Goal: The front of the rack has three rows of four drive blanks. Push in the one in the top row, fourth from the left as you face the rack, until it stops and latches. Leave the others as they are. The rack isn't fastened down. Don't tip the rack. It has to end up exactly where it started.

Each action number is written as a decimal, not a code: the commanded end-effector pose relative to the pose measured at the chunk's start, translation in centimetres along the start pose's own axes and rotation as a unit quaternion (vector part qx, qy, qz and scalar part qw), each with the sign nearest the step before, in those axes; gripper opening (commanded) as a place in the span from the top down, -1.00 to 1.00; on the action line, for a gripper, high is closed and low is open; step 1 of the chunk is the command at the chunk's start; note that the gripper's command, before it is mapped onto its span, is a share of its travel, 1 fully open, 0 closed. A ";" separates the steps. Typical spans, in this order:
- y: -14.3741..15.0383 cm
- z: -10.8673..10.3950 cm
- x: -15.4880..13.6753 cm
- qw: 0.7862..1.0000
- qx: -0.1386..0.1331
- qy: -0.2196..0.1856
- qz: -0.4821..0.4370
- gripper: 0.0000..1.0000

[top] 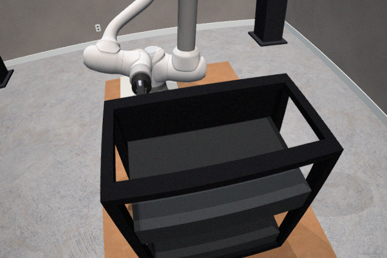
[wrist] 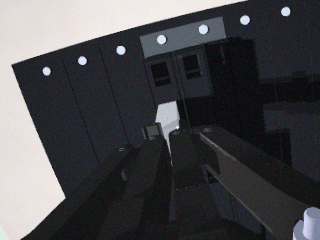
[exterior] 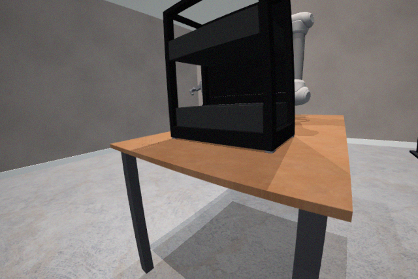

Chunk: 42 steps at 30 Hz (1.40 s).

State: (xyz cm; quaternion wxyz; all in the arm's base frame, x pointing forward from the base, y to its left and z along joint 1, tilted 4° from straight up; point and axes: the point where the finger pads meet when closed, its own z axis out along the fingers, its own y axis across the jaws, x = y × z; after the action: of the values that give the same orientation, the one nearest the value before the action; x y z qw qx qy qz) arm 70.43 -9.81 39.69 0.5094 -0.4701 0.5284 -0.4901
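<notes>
You had the drive blank (wrist: pixel 182 35) at about 12 o'clock in the wrist view, near the top edge. It was a lighter gray panel with two white dots, and it sat in a curved row of darker blanks, each with its own white dot. Whether it stood in or out from its neighbours, I cannot tell.

The gripper (wrist: pixel 168 135) pointed at the rack face below that panel. Its two dark fingers were slightly apart with nothing between them, and the tips were near the face; contact is not clear.

In the top view, the black rack (top: pixel 199 92) stood upright on the orange table (top: pixel 312 236). The wrist (top: pixel 141 84) was at about 11 o'clock from the rack's middle, just behind its far top rail. The white arm (top: pixel 187 11) rose behind it.
</notes>
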 end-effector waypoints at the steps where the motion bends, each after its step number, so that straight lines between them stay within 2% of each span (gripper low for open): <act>1: 0.0 0.1 0.0 1.000 0.000 0.000 0.000 1.00; 32: 0.0 0.1 0.0 1.000 0.000 0.000 0.000 1.00; 42: 0.0 1.1 0.0 1.000 0.000 0.000 0.000 1.00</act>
State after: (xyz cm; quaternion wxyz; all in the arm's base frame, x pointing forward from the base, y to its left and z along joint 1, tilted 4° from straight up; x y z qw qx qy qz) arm 71.37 -9.84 39.68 0.5094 -0.4701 0.5284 -0.4901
